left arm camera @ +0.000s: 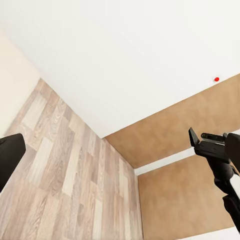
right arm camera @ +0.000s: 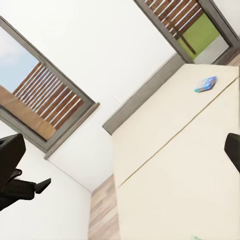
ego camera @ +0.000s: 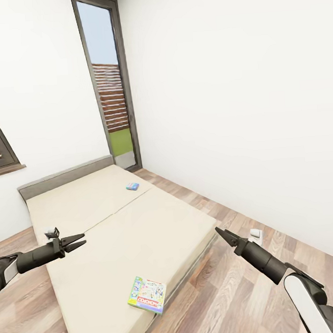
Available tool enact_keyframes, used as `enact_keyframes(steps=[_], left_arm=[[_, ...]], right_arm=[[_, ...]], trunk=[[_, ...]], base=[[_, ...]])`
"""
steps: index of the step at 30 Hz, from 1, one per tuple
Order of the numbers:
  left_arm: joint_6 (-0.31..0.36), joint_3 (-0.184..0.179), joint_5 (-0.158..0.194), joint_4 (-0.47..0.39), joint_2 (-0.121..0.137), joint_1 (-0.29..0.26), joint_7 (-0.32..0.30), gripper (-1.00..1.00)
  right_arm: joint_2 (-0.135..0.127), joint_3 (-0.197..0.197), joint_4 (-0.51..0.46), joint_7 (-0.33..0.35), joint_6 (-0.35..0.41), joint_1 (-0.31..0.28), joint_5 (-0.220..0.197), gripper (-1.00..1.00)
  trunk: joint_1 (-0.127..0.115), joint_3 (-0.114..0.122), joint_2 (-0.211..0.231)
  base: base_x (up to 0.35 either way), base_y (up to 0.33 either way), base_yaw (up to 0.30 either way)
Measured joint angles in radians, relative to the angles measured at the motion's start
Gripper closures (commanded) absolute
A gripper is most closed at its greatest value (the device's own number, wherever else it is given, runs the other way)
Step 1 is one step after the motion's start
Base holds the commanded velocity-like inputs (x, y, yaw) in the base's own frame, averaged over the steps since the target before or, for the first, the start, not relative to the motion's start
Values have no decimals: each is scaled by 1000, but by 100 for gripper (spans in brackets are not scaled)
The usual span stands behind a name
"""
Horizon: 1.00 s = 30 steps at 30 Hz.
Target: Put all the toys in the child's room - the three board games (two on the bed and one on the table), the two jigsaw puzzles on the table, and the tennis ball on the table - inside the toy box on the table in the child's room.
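The robot stands at the foot of the bed (ego camera: 121, 224) in the child's room, both arms held out over it and neither holding anything. Two board games lie on the beige mattress: the green-edged game (ego camera: 147, 295) with the white busy cover sits near the foot corner closest to the robot, just inside the mattress edge, and the small blue game (ego camera: 132, 186) lies well apart from it, up near the headboard (ego camera: 63, 177) on the glass door side. The left gripper (ego camera: 80, 240) hovers above the left half of the mattress with its fingers slightly parted; the right gripper (ego camera: 221, 231) hangs off the bed's right side over the plank floor (ego camera: 235, 291), and its fingers are spread wide apart. The step in hand seems to be picking up the nearer game. To do it well, the right arm should likely swing in over the green-edged box, keep its fingers spread, come down square to one long edge near the mattress rim, and pinch across the thin side rather than press on the flat lid, since the soft mattress may let the box tilt or slide. The cover carries a red strip of lettering along one edge, too small and skewed to read; the blue box shows no legible writing.
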Motion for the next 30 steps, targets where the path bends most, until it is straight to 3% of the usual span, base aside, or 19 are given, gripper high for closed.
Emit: enact_keyframes(steps=[7, 30], left_arm=[[0, 0, 0, 0, 0, 0, 0, -100], [0, 0, 0, 0, 0, 0, 0, -100]], right_arm=[[1, 2, 0, 0, 0, 0, 0, -100], [6, 3, 5, -10, 0, 0, 11, -100]], trunk=[[0, 0, 0], [0, 0, 0]], base=[[0, -236, 133], [0, -236, 279]])
